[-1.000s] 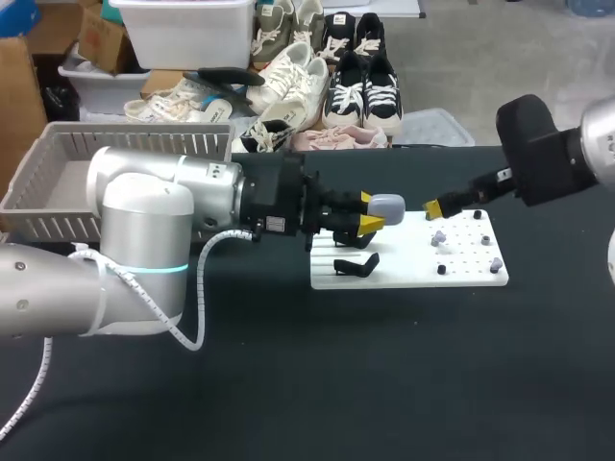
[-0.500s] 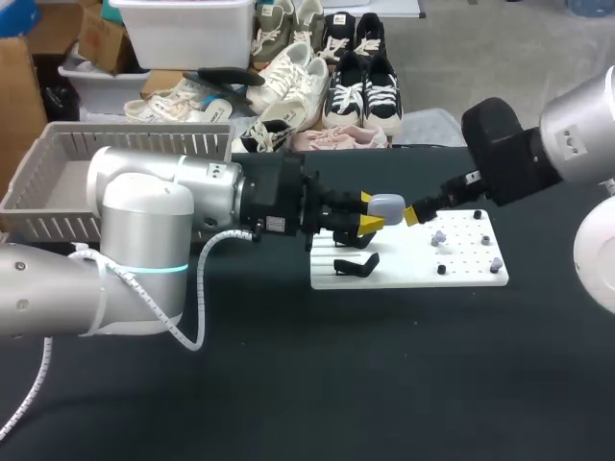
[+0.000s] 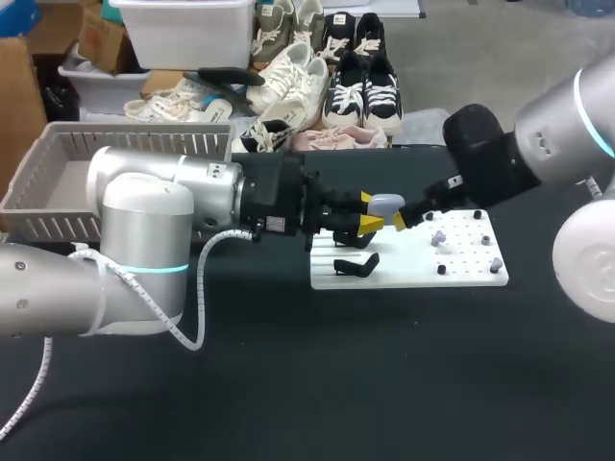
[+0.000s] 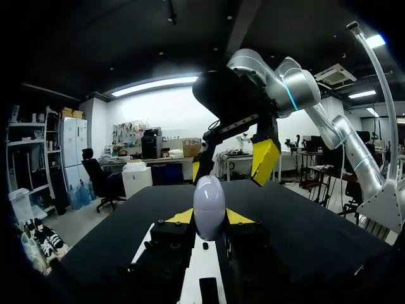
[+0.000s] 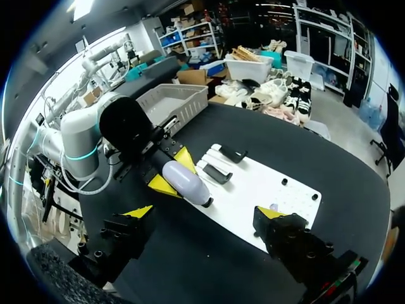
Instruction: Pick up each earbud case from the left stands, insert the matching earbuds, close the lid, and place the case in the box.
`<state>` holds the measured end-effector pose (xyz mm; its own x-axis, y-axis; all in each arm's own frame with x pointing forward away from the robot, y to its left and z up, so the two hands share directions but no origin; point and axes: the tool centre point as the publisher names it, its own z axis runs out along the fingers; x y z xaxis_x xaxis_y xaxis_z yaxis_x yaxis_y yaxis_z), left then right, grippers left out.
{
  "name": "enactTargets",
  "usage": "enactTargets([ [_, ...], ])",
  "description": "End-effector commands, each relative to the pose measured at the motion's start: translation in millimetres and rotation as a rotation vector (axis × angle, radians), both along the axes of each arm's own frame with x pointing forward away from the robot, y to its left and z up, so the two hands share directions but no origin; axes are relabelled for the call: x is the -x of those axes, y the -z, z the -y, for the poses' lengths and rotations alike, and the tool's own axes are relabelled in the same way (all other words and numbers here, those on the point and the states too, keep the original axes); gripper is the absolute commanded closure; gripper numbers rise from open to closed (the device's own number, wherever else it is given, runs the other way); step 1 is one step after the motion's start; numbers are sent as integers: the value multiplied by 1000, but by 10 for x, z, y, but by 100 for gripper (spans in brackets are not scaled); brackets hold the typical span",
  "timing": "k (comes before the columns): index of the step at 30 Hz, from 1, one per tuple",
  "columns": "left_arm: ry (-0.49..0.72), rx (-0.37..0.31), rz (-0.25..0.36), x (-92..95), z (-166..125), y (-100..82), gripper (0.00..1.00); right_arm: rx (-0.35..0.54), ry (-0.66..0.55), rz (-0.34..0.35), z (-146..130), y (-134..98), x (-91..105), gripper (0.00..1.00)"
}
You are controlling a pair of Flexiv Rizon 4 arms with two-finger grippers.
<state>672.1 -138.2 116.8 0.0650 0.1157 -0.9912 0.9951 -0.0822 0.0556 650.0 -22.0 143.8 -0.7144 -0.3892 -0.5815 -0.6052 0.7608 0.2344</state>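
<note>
Earbud case (image 3: 386, 205) hangs over the white board (image 3: 461, 264), at its stand end, clamped between the L fingers (image 3: 369, 226). R fingers (image 5: 140, 212) are spread apart, just beside it. Prob lid-opening next: hold L steady, bring R square onto the lid, squeeze gently. Case is pale lilac-grey, smooth, egg-shaped; lid looks shut.

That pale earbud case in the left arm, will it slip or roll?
Probably slippery: the earbud case looks smooth and glossy. Its rounded shape would likely roll if set down. It seems rigid, undeformed in the left end effector.
</note>
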Motion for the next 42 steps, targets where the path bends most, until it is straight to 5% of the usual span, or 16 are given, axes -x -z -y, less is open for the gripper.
enactTargets([
  [1, -1, 1, 1, -3, 1, 5, 100, 43, 37, 13, -57, 21, -43, 0],
  [42, -1, 1, 1, -3, 1, 5, 100, 61, 82, 13, -54, 20, -253, 0],
])
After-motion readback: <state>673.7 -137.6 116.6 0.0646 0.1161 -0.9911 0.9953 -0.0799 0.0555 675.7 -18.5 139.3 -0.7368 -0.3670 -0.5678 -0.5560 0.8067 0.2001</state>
